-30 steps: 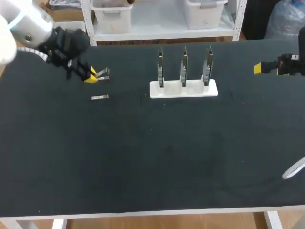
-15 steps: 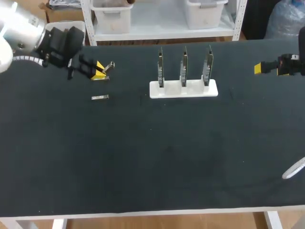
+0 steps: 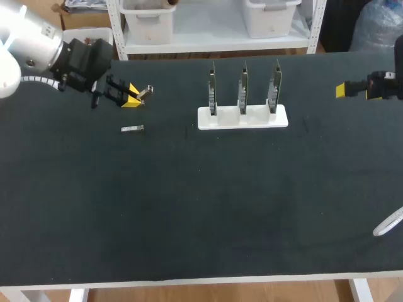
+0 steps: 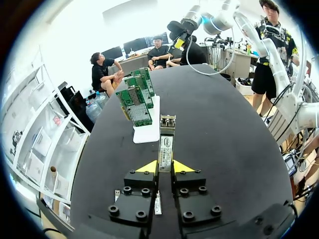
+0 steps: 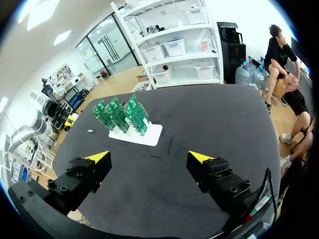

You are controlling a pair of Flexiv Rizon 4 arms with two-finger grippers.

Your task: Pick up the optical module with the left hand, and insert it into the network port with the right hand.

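My left gripper (image 3: 132, 98) hovers over the table's far left, shut on a silver optical module (image 3: 144, 92) that sticks out toward the card stand. In the left wrist view the module (image 4: 166, 143) is clamped between the yellow fingertips (image 4: 148, 167) and points ahead at the green network cards (image 4: 135, 101). Three cards stand upright in a white stand (image 3: 242, 117) at the far middle. My right gripper (image 3: 342, 90) is at the far right, open and empty (image 5: 148, 158), with the card stand (image 5: 142, 134) well ahead of it.
A second small silver module (image 3: 132, 128) lies flat on the black table just nearer than my left gripper. A pale slim object (image 3: 387, 223) pokes in at the table's right edge. Dark table surface (image 3: 208, 201) spreads across the near half.
My left gripper has risen and swung to the right with the module, which now points toward the card stand. The right arm has not moved.
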